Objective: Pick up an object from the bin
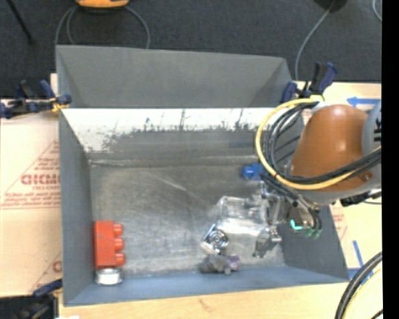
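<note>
The clear plastic piece [236, 212], glassy and irregular, lies at 4 o'clock in the bin [186, 151]. The claw [271, 226] is just at its 3 o'clock; I cannot tell whether it is open or closed. The piece looks slick and could slip free, or the claw could nudge the grey lump [218, 264] at its 7 o'clock.

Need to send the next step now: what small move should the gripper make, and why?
Probably a small shift toward the bin's middle before lowering. The gripper hangs at the right edge of the clear plastic piece, not centred on it, and close to the bin's right wall. A straight descent from here might only clip the piece's edge.
</note>
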Robot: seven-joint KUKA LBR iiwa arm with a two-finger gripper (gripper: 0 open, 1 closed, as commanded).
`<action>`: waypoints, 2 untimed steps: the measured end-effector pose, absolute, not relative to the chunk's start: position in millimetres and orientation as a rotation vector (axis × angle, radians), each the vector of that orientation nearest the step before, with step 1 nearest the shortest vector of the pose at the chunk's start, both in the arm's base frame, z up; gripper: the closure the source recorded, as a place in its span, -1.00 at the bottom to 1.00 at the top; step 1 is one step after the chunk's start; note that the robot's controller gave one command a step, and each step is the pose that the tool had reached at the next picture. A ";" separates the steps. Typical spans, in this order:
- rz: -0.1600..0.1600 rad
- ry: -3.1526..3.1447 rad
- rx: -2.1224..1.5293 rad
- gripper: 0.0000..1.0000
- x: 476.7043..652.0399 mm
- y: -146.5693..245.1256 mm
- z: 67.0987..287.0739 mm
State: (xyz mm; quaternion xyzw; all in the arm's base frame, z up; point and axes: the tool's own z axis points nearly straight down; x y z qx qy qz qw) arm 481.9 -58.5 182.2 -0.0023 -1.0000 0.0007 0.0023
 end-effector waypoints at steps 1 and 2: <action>0.007 -3.150 0.025 -1.00 505.7 -50.8 88.4; 0.005 -3.159 0.036 1.00 507.0 -48.8 89.8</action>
